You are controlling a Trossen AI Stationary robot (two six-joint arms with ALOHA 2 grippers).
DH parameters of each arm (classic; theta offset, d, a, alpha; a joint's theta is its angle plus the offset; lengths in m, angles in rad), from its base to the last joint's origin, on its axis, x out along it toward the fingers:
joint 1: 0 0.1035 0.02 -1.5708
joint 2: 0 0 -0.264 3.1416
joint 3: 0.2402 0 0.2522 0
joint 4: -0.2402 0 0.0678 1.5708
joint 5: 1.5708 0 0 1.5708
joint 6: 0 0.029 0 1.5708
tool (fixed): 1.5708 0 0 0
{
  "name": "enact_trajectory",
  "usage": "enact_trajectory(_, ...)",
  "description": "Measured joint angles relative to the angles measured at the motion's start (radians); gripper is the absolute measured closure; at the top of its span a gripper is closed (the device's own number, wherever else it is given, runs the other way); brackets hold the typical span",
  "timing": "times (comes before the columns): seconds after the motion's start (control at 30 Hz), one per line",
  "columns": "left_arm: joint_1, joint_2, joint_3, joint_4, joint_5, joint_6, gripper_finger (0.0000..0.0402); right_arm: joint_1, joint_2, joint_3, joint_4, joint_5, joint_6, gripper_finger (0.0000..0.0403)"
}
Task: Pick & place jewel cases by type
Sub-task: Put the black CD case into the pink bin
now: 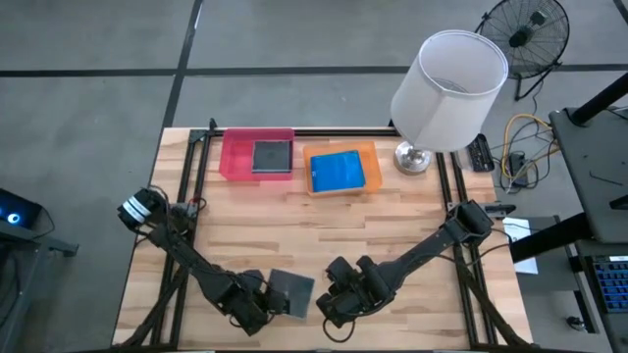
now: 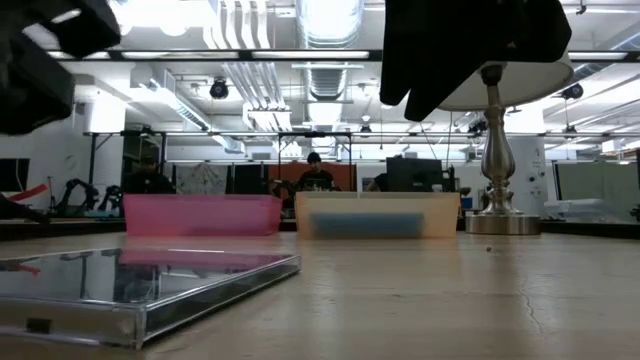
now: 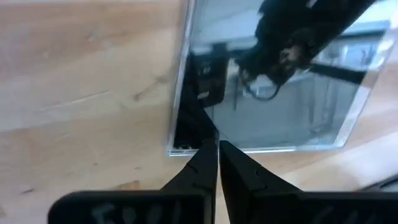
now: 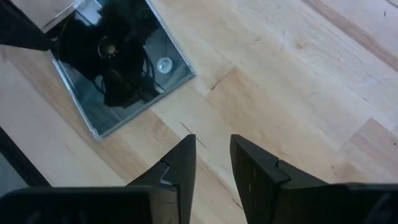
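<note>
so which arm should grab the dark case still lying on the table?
Left, probably. The left gripper sits at the edge of the dark jewel case, fingers nearly closed. The right gripper is slightly open over bare wood, the case off to one side.

Clearly a large open lab or workshop: exposed ceiling ducts (image 2: 330,40), strip lights, workbenches, seated person (image 2: 316,175) in frame centre.

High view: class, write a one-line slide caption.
Both grippers, left and right, flank a dark jewel case; others lie in pink and orange trays.
</note>
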Motion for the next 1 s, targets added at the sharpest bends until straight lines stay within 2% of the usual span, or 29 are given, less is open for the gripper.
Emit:
enact_trajectory(0.1,0.000,0.011,0.059,-0.042,-0.070,0.038,0.0401,0.004,0.000,0.000,0.000,-0.002,-0.006,0.0305)
enact_trajectory(0.2,0.003,0.018,0.108,-0.037,-0.079,0.108,0.0401,0.006,0.000,0.000,0.000,-0.004,-0.018,0.0306)
enact_trajectory(0.3,0.003,0.046,0.166,-0.035,-0.077,0.164,0.0401,0.006,0.000,0.000,0.000,-0.005,-0.018,0.0307)
enact_trajectory(0.43,0.002,0.089,0.222,-0.039,-0.024,0.208,0.0401,0.006,0.000,0.000,0.000,-0.006,-0.018,0.0305)
enact_trajectory(0.6,0.002,0.151,0.234,-0.046,0.038,0.213,0.0401,0.006,0.000,0.000,0.000,-0.005,-0.018,0.0308)
enact_trajectory(1.0,0.071,0.197,0.232,-0.021,0.057,0.263,0.0401,0.006,0.000,0.000,0.001,-0.002,-0.024,0.0300)
